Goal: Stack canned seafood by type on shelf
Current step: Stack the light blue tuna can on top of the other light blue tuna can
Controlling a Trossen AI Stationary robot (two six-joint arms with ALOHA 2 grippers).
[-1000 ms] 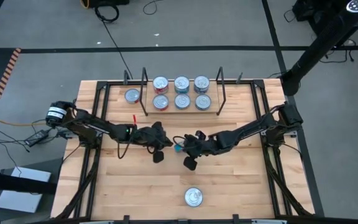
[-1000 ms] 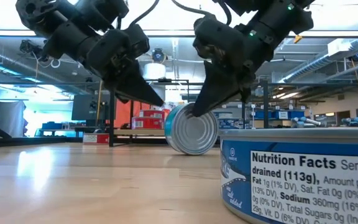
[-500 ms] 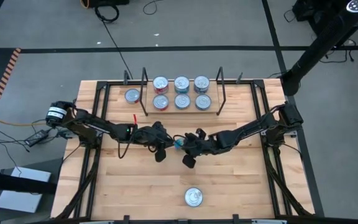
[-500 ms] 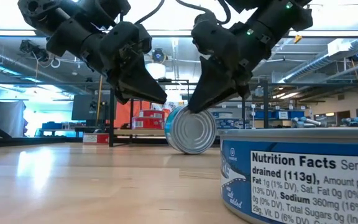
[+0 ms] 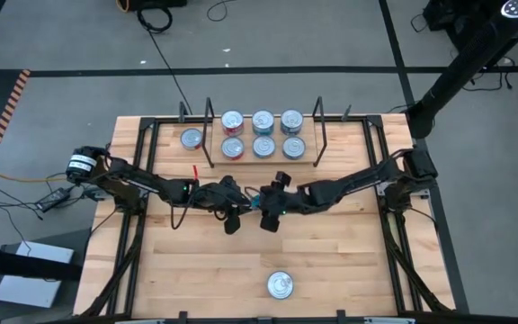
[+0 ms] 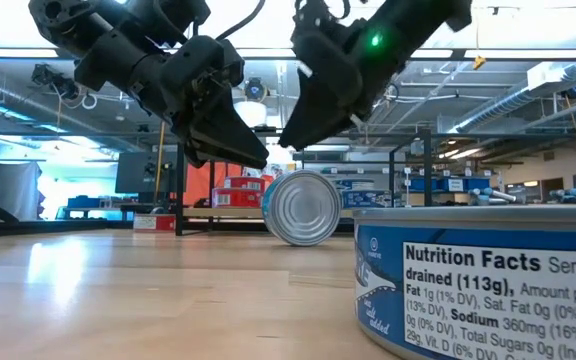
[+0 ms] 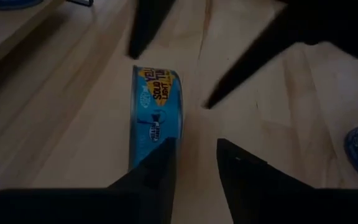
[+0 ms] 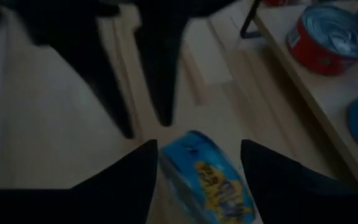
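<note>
The left gripper [image 5: 233,216] and the right gripper [image 5: 266,214] meet near the middle of the table [image 5: 349,270], tips pointed toward each other. Between them a blue-labelled tin [image 6: 302,207] stands on its edge on the wood, silver lid facing the low camera. Both grippers have their fingers parted. The left wrist view shows the left fingers [image 7: 151,174] set narrowly apart just beside the tin's rim; the right wrist view shows the right fingers [image 8: 129,177] spread wider, with the tin [image 8: 207,171] lying between and just beyond them. In the low view both grippers sit above the tin with a gap under the tips, so neither has hold of it.

The table is a light-wood slatted top on a black frame. Beyond it the low view shows a large hall with ceiling lights, racks and workbenches.

The shelf [image 5: 263,160] stands at the far edge of the table, behind both grippers: a narrow light board between two black wire end frames. Six tins [image 5: 263,133] rest on it in two rows of three; the left column has red labels, the other two columns blue. One more tin [image 5: 192,139] sits on the table just left of the shelf's left frame. Another blue-labelled tin [image 5: 280,285] lies flat near the table's front edge, well apart from the grippers, and fills the low view's right foreground [image 6: 478,285].

A small red strip sticks up from the left arm.
</note>
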